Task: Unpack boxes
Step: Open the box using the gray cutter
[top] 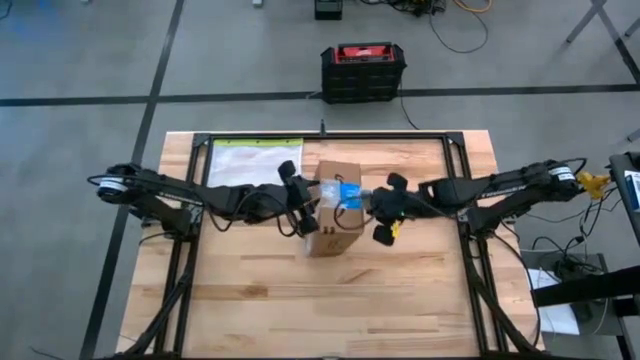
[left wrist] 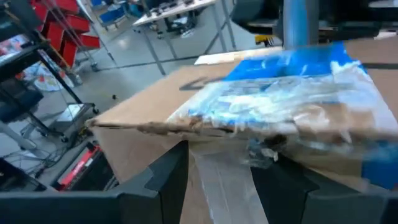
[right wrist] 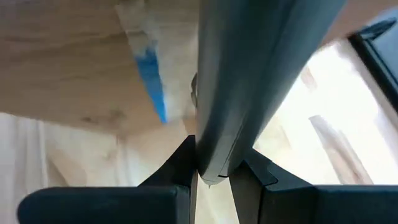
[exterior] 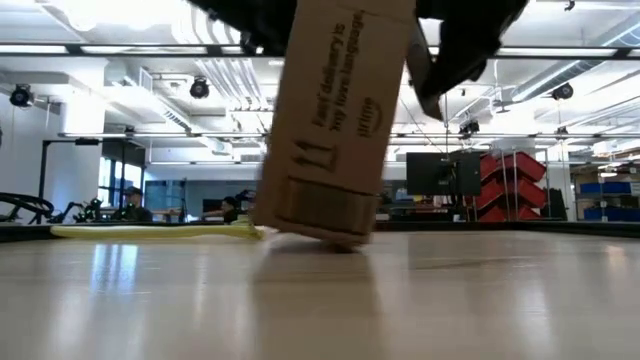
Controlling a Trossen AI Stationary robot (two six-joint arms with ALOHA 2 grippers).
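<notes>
From above, we saw the brown cardboard box near the middle of the wooden tabletop, with the left hand at its left side and the right hand at its right. A pale yellow-edged pouch lay flat at the far left of the tabletop, and a black and red case stood on the floor beyond the far edge.

At tabletop height, the box stood tilted, resting on one lower edge, its top leaning right.

Through the left wrist camera, the left hand was part open against the box just under a torn blue and clear plastic wrap.

Through the right wrist camera, the right hand was closed on a thin grey blade-like piece; we could not tell what it was
</notes>
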